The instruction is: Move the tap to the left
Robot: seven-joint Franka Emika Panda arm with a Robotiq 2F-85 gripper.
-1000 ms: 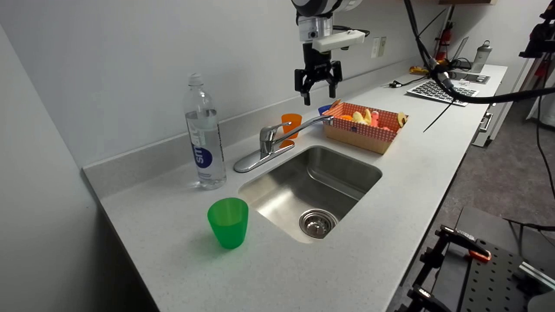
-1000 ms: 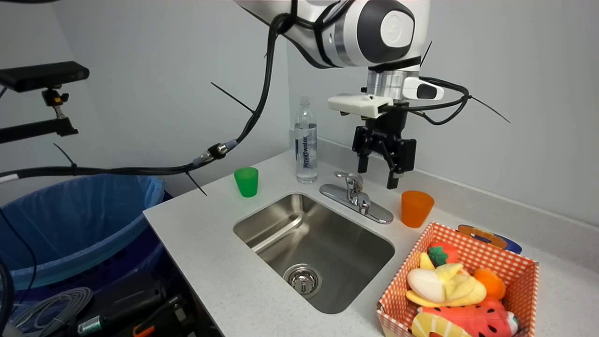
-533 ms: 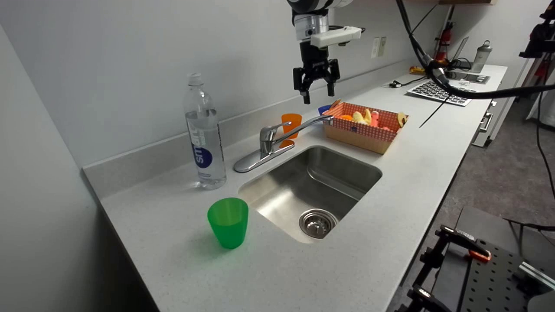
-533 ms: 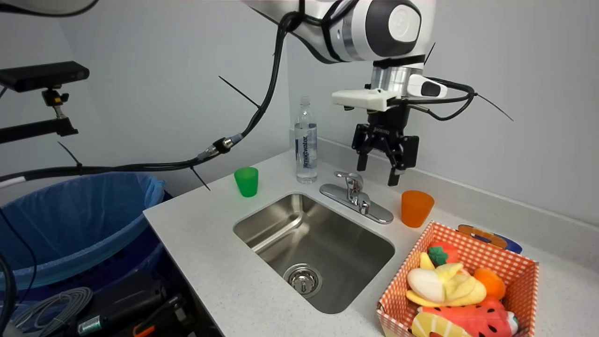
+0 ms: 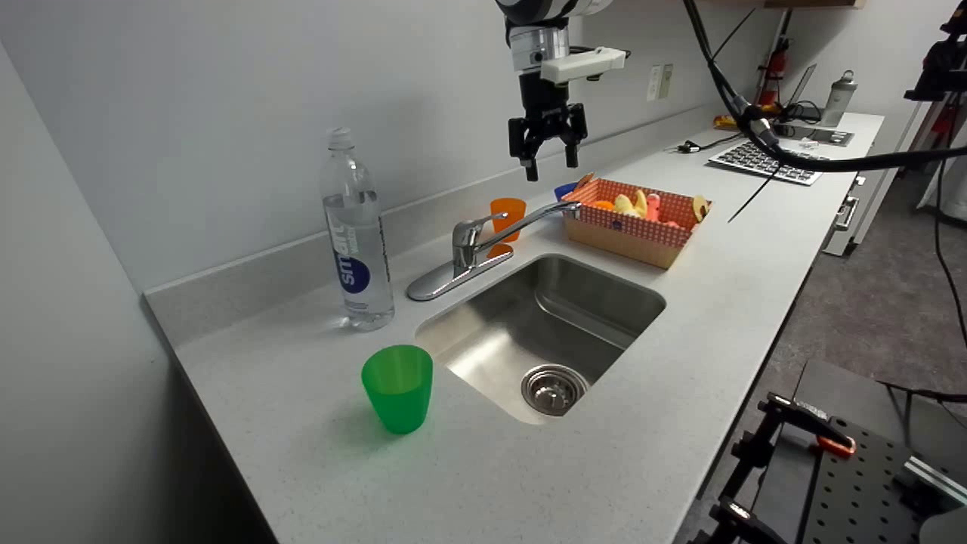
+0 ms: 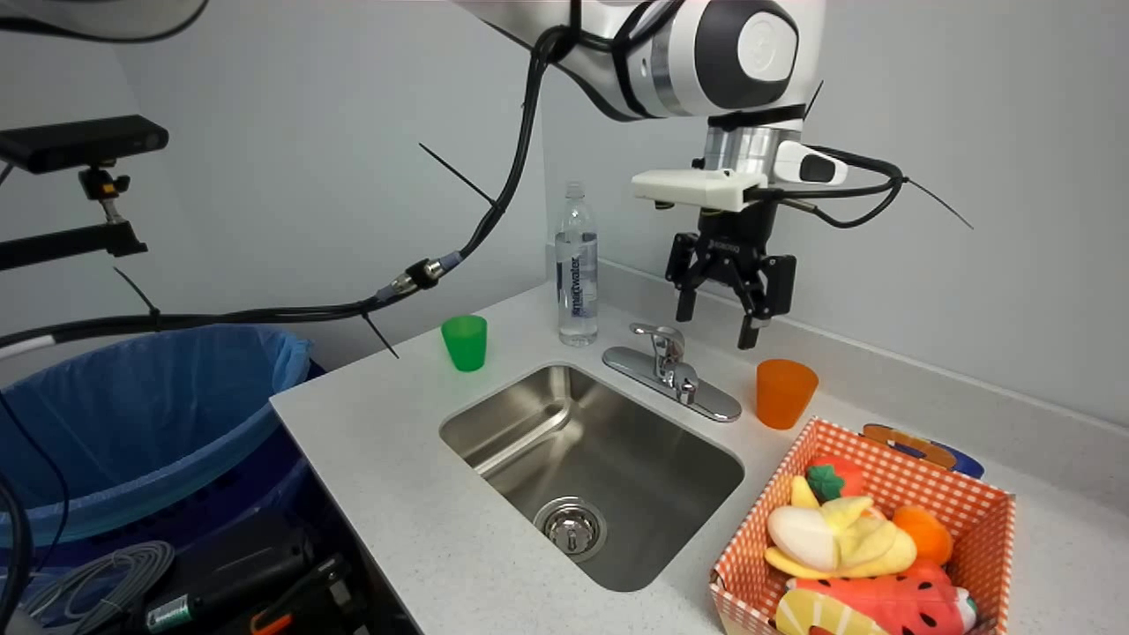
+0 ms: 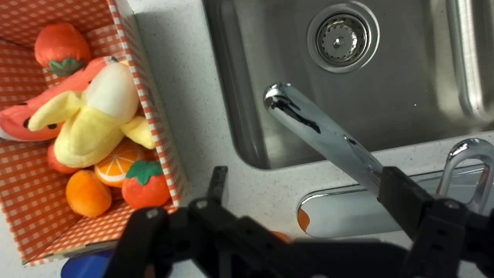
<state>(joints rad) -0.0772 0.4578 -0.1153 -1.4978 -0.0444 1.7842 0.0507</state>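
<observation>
Between the sink (image 6: pixel 617 450) and the wall (image 5: pixel 430 98), the tap (image 5: pixel 465 249) is standing on the bench (image 5: pixel 498 476). Higher up, at this side of the sink, the hand (image 6: pixel 716 321) is hanging with fingers spread. Beside the sink, a basket (image 5: pixel 623 243) is carrying soft fruits (image 6: pixel 842 535).

This looks like a lab kitchenette: sink (image 6: pixel 635 459) and tap (image 5: pixel 465 249) near the counter (image 6: pixel 388 432) corner, clamps (image 5: pixel 795 415) past its long edge.

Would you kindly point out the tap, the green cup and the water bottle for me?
Tap (image 7: pixel 326 135): in the wrist view, on its spout.
Green cup (image 6: pixel 465 347): in an exterior view, on its outer wall.
Water bottle (image 6: pixel 578 275): in an exterior view, on its label.
</observation>
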